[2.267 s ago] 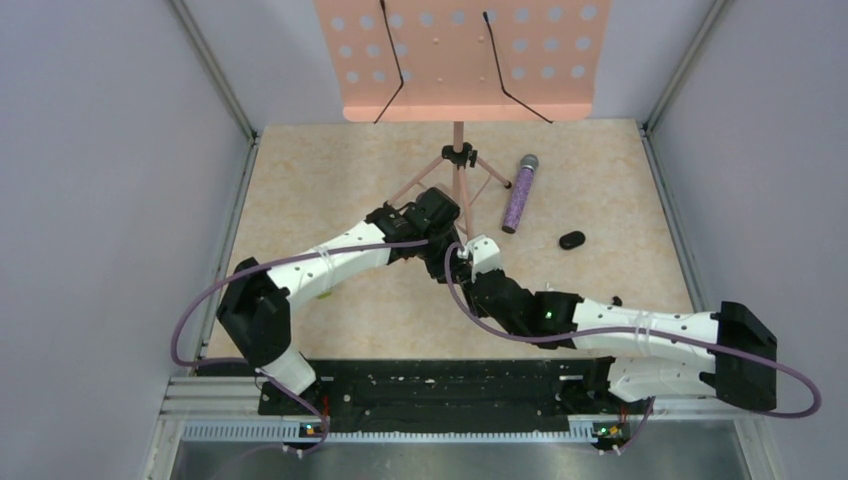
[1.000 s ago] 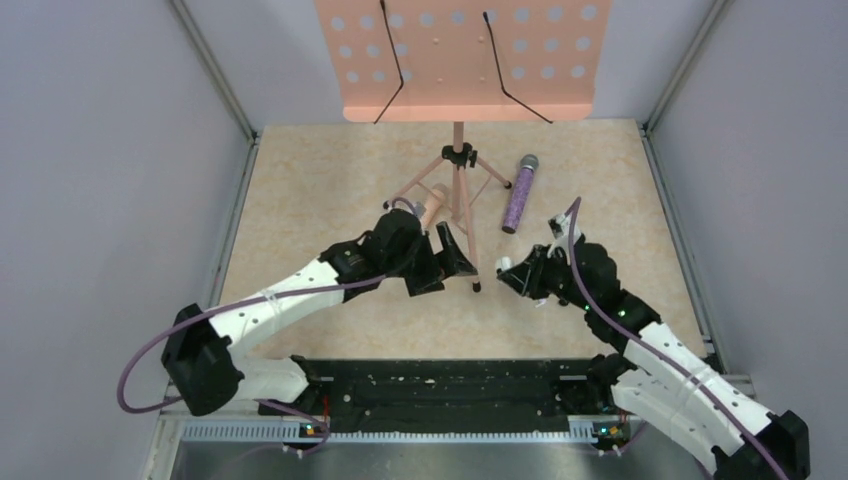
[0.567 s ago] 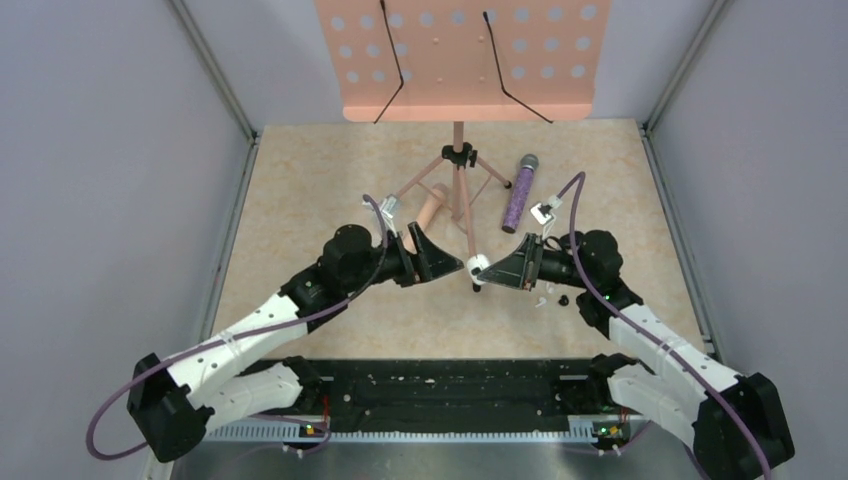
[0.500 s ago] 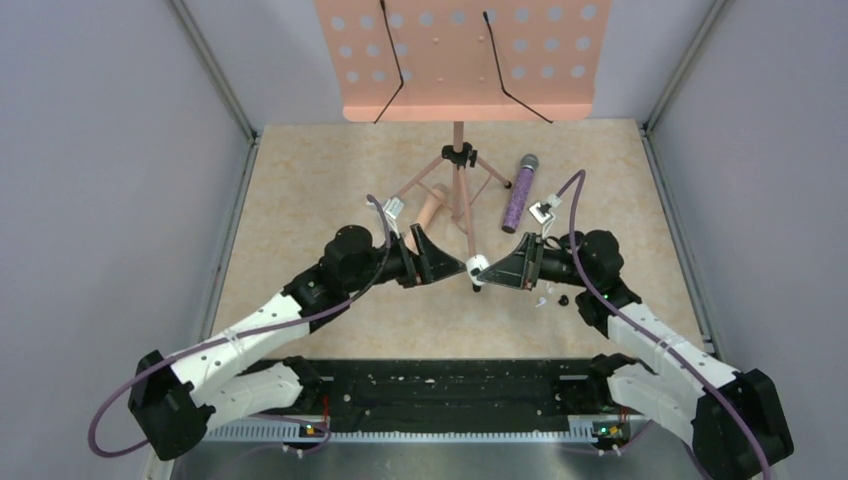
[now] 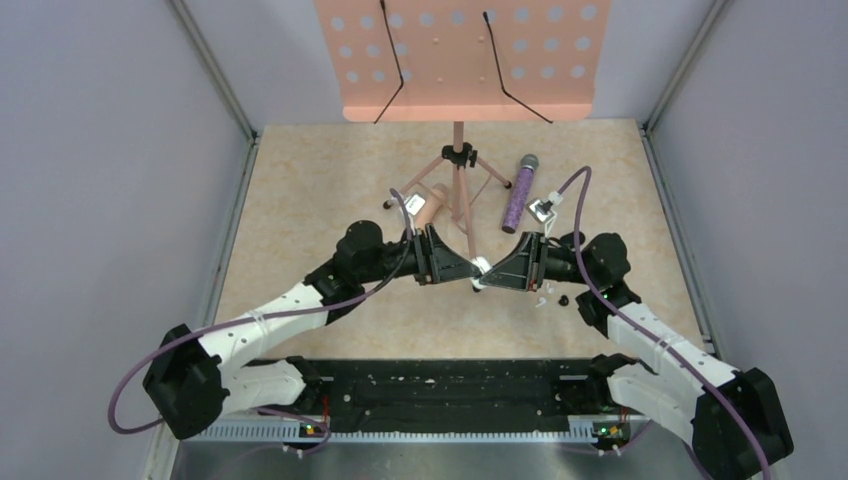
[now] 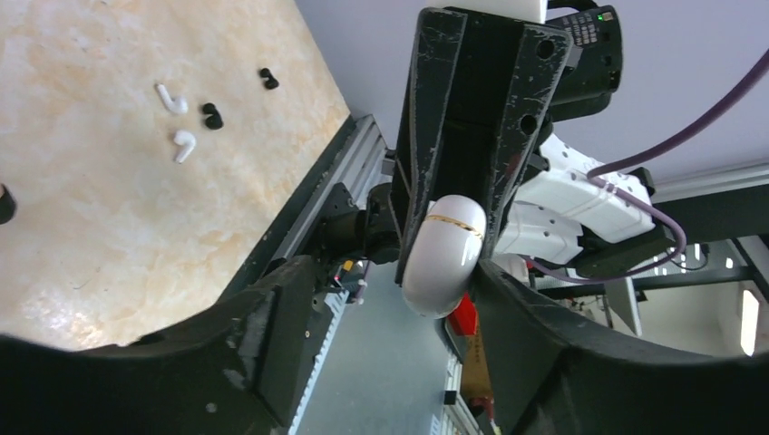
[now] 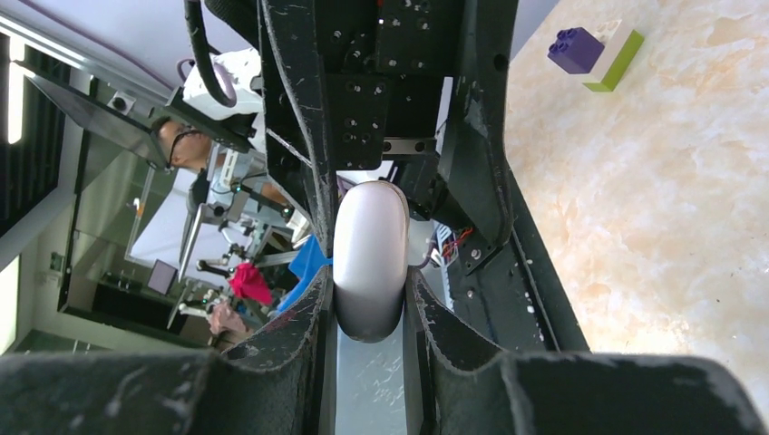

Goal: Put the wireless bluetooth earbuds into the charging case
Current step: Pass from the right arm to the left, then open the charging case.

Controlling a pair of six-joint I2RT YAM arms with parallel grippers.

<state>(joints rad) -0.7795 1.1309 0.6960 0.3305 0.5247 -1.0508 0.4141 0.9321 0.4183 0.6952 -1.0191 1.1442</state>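
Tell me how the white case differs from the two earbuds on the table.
The white case is pinched in the right gripper, off the table; the earbuds lie loose on the table. The case is a smooth oval with a gold seam; each earbud has a thin stem. The case looks bigger than either earbud. Both are white.

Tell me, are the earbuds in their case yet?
Not yet. Done: the right gripper holds the white charging case up in the air. In hand: the open left gripper sits around it, and the case looks shut. Left: both earbuds lie loose on the table, waiting to go in.
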